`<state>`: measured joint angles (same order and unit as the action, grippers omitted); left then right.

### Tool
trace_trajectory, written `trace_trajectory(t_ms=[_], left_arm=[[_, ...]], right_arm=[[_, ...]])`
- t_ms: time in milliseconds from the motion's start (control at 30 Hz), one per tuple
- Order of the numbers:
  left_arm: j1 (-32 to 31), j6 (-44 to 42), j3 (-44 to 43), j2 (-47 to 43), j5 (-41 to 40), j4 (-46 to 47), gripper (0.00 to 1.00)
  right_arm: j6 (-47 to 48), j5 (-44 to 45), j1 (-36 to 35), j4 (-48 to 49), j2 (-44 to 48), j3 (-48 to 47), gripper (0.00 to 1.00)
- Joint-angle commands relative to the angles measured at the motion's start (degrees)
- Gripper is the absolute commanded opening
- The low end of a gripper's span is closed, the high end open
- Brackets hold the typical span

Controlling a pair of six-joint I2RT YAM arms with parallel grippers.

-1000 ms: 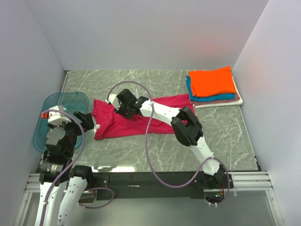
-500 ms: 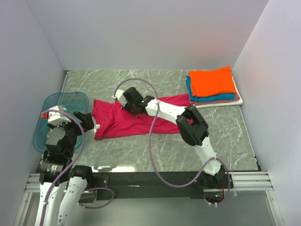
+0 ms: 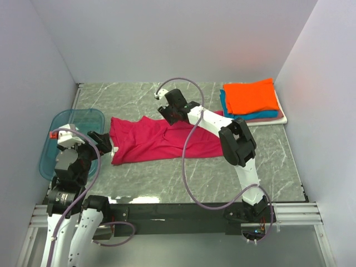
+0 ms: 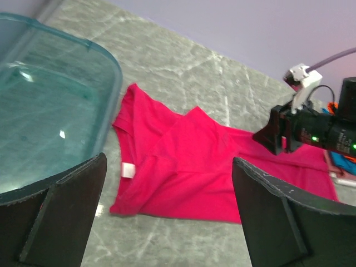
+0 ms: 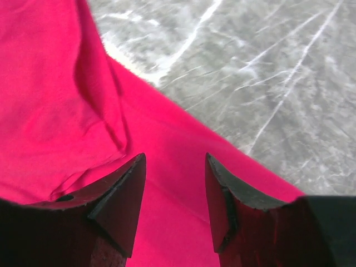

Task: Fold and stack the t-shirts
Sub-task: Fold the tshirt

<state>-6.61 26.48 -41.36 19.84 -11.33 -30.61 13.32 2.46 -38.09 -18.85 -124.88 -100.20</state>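
A magenta-red t-shirt [image 3: 150, 146] lies flat on the grey marbled table [image 3: 267, 156], left of centre, with its near-left part folded over itself and a small white label showing in the left wrist view. The right arm reaches across it. The right pincer [image 3: 168, 107] hangs over the shirt's far edge, its jaws apart with nothing between them, only red cloth and bare table below.

A second ago this pincer sat lower and further left, over the middle of the shirt; it has since lifted away toward the far right. The shirt itself lies much as it did.

The left pincer [image 3: 103, 141] has not moved. It hovers at the shirt's left end, jaws spread wide and holding nothing, beside a translucent blue tray [image 3: 61, 125] at the table's left edge.

At the far right corner sits a stack of folded t-shirts [image 3: 253, 95], right beside the red one: orange on top, teal-blue under it, then pinkish and white.
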Motion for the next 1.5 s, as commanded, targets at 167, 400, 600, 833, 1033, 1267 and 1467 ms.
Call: trace_trajectory(t_ms=[167,400,600,833,1033,1267,1467], left_arm=[[0.1,17.4,4.8,9.0,13.4,1.7,0.89],[-0.1,36.0,20.0,14.7,17.7,10.1,0.71],[-0.2,39.5,24.0,16.6,6.9,12.2,0.69],[-0.2,43.7,25.4,24.7,0.4,16.5,0.65],[-0.2,43.4,23.8,30.2,-3.9,15.4,0.65],[-0.2,41.6,22.6,34.2,-6.9,15.4,0.5],[-0.2,40.0,21.6,32.6,-9.8,12.9,0.43]], right_arm=[[16.1,-25.1,5.2,-10.3,17.2,8.8,0.58],[44.1,-40.2,12.1,-17.5,37.2,35.5,0.62],[47.3,-40.2,17.8,-15.6,47.0,46.6,0.62],[45.5,-39.3,20.4,-13.6,49.5,51.2,0.62],[61.7,-40.6,29.1,-20.5,51.8,53.4,0.6],[81.7,-39.8,35.7,-25.6,48.8,54.8,0.61],[84.2,-38.1,35.8,-21.3,44.4,55.4,0.62]])
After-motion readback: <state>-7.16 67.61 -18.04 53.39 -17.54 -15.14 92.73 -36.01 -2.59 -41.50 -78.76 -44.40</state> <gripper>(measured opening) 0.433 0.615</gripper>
